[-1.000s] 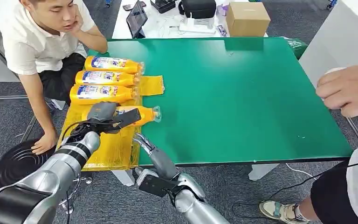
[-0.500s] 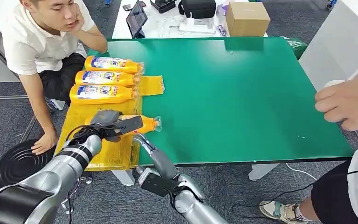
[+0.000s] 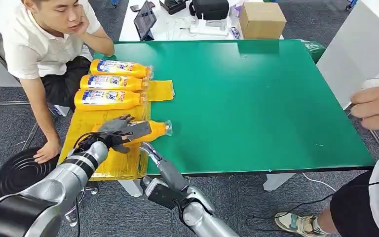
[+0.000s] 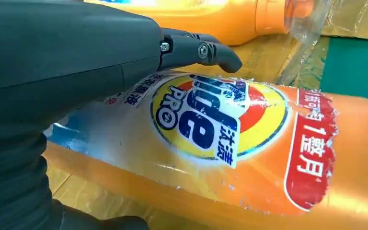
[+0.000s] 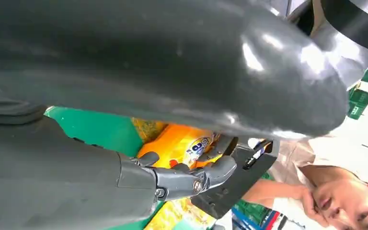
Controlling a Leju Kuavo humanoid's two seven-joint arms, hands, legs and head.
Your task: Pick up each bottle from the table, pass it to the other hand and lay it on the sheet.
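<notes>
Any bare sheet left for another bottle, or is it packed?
Far end of the yellow sheet is crowded: three bottles. The fourth bottle is under the left robot hand. Bare sheet lies nearer, toward the table edge.

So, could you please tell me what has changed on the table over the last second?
The left hand has lowered the fourth bottle toward the yellow sheet, below the three laid bottles, and its fingers look to be opening. The person's hand at the right drew back. The right hand and laid bottles stayed put.

office-type robot test room: grey carpet tiles (image 3: 276, 10), green table (image 3: 256, 98), white desk (image 3: 177, 27) with tablet (image 3: 144, 19), cardboard box (image 3: 261, 19).
</notes>
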